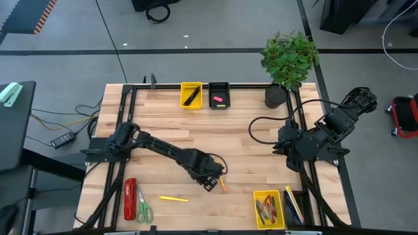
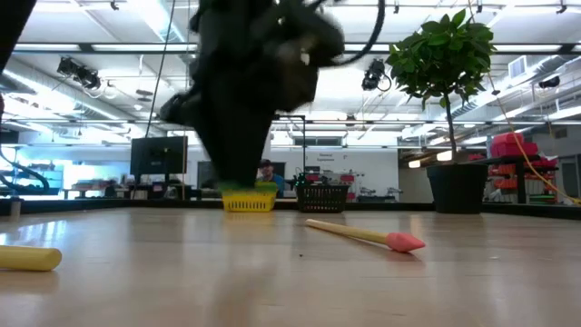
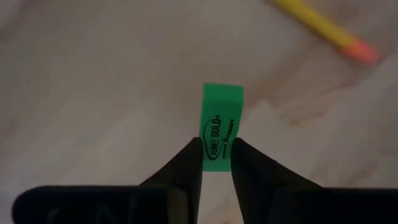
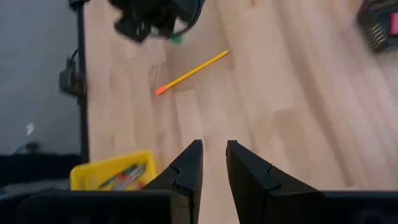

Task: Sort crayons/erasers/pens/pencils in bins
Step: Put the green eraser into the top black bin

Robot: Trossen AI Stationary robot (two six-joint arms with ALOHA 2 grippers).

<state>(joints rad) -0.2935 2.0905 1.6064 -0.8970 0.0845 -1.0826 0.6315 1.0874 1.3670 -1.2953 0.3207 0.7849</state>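
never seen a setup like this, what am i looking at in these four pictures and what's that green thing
It is a robot with two dark arms at a wooden table. One picture looks down from above, one looks level across the tabletop, and the other two come from cameras on each arm's wrist.

The left hand is over the middle of the table, shut on a green eraser; its own wrist camera shows that up close. A yellow pencil with a pink tip lies right beside it. The right hand waits near the right edge, holding nothing, with a narrow gap between its fingers.

Also on the table: a yellow bin and a black bin at the far edge, a yellow bin of crayons at the near edge, a red stapler, scissors, a yellow pencil and a potted plant.
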